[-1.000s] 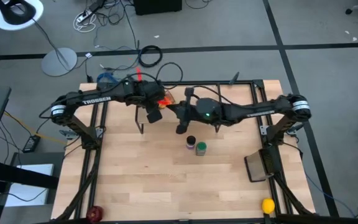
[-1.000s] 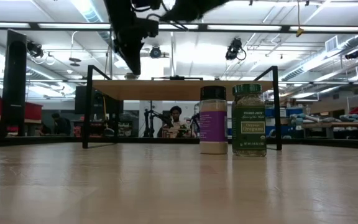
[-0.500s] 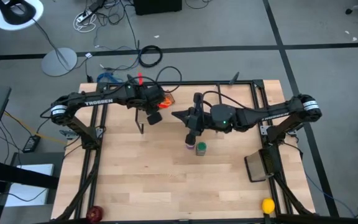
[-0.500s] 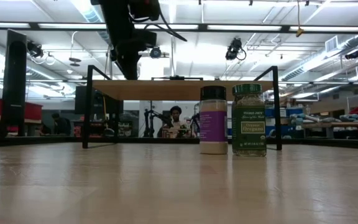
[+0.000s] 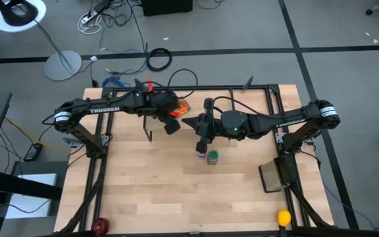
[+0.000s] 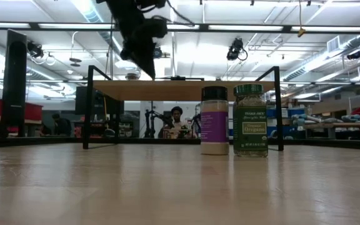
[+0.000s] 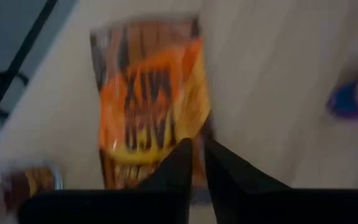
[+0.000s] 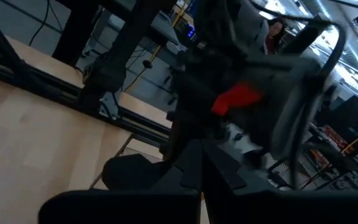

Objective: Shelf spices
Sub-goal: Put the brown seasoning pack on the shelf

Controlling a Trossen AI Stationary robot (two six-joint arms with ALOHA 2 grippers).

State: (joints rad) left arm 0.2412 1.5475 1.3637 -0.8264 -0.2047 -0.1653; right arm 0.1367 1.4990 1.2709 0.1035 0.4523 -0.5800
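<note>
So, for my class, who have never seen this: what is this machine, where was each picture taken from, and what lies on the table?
Two dark robot arms work at a wooden table. One camera looks down from above, one sits at table height, and one rides on each wrist. A low shelf stands at the back. In front of it stand a purple-labelled jar and a green-lidded jar. The left claw, nearly shut, hovers over an orange packet lying on the shelf. The right claw, shut and empty, hangs above the jars.

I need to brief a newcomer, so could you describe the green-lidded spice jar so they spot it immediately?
On the wooden tabletop, just in front of the shelf, two jars stand together. The green-lidded jar has a green label; its neighbour, the dark-lidded jar, has a purple one.
</note>
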